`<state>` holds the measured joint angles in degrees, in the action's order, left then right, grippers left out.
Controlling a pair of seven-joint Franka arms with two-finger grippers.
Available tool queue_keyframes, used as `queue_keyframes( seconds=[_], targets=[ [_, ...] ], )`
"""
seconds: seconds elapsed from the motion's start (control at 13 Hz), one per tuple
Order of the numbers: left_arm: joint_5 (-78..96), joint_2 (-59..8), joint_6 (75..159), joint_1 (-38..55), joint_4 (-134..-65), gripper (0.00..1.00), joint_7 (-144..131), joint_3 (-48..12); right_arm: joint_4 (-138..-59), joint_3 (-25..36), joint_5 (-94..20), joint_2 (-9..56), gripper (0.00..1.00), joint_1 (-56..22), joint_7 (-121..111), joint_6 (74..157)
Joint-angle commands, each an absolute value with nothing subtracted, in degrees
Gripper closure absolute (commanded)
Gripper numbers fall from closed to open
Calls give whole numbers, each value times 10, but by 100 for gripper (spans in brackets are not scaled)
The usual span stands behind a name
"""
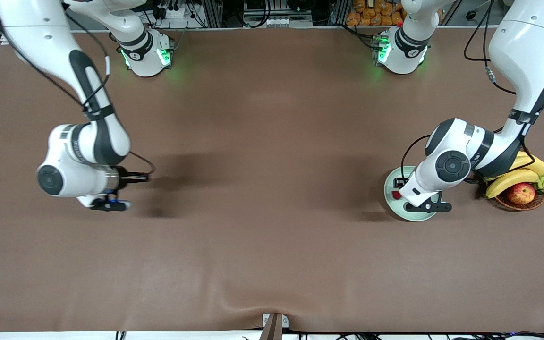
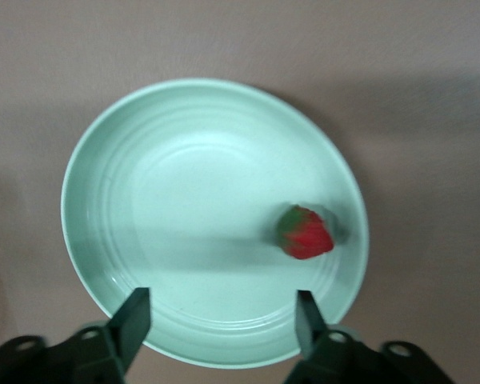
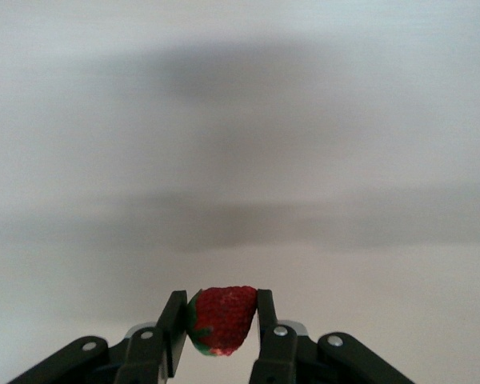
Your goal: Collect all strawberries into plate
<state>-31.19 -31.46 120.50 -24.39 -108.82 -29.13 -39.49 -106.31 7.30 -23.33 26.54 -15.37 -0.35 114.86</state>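
Strawberries show up in two places: one strawberry (image 2: 306, 233) lies loose inside the plate (image 2: 112, 192), near its rim, and a second strawberry (image 3: 222, 319) is pinched between the fingers of the right gripper (image 3: 222, 320). The pale green plate (image 1: 390, 186) sits toward the left arm's end of the table, just beside a wicker basket (image 1: 522, 202) holding bananas (image 1: 513, 179) and an apple (image 1: 521, 193). The left arm comes down from its base and bends sharply at the elbow, its wrist folded over the plate so that the left gripper (image 2: 222, 320) hangs above it with its fingers spread wide and nothing between them. The right arm reaches out toward its own end of the table, forearm angled down and wrist turned sideways, with the right gripper (image 1: 111, 204) above the bare brown table (image 1: 272, 236). The front view gives both arm poses and the basket, but the left arm's wrist covers most of the plate there, leaving only part of its green surface and a small red spot visible. The left wrist view alone shows the whole plate and the berry's green top. The right wrist view alone shows the held berry.
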Motion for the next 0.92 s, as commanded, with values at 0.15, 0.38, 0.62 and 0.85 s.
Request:
queue_keyframes(
  seconds=[0.15,0.38,0.62,0.85],
  targets=[
    [-244,-270,1170,-244,-1072,0,-308,-451,-1003,77,-545,330,85,-276,60,1213],
    [-187,-274,1168,-226,-1069,0,-335,-457,-978,56,-706,383,84,-341,60,1315],
    [-186,-273,1168,-180,-1049,0,-420,-458,-920,56,-823,436,82,-402,60,1387],
    [-186,-285,1168,-142,-1040,0,-483,-457,-870,56,-888,478,67,-431,60,1439]
  ],
)
